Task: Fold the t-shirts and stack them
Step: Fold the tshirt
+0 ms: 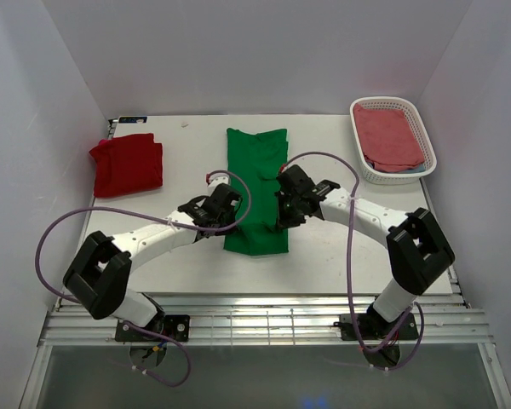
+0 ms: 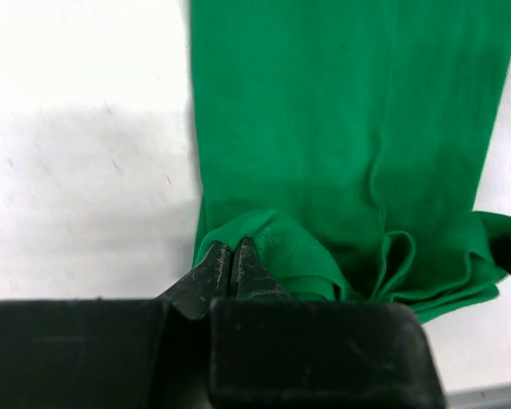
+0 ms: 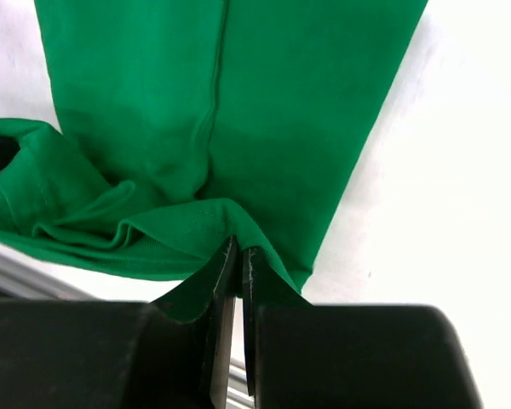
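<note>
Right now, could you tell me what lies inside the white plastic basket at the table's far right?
A folded pinkish-red cloth fills the basket. A pale blue edge peeks out beneath it; anything else underneath is covered.

Lab test cell: plain white walls point(image 1: 255, 51) boxing table point(image 1: 341, 256), aluminium rail point(image 1: 264, 328)

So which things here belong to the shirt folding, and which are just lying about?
Job: green t-shirt, pinched by left gripper and right gripper; red t-shirt, folded far left.
Also part of the job: white basket, pink cloth inside it.
</note>
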